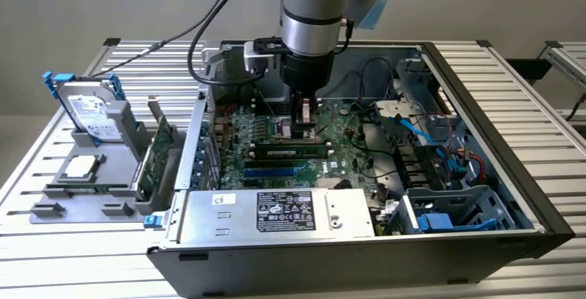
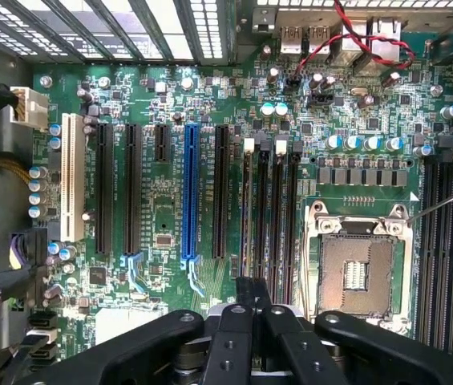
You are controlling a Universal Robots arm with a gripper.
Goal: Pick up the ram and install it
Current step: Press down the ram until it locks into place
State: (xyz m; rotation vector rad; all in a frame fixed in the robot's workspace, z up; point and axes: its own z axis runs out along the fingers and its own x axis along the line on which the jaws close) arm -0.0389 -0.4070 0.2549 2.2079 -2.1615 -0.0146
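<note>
The ram [image 1: 291, 151] is a long, narrow green stick with dark chips and a small white label. It stands on edge across the motherboard [image 1: 344, 145] inside the open computer case [image 1: 512, 175]. My gripper [image 1: 307, 133] reaches down into the case, just behind and above the ram's middle. In the wrist view the black fingers [image 2: 250, 298] are pressed together with nothing showing between them, at the end of the row of memory slots [image 2: 270, 208]. Whether the fingertips touch the ram I cannot tell.
On the exterior view's left, a grey fixture [image 1: 55, 210] carries a hard drive in a blue caddy [image 1: 89, 114], a square silver chip [image 1: 81, 167] and a green expansion card [image 1: 160, 151]. A labelled metal box [image 1: 274, 213] fills the case's near side. Blue cables [image 1: 421, 131] lie by the drive bays at the case's right, and the open processor socket [image 2: 358, 269] lies beside the slots.
</note>
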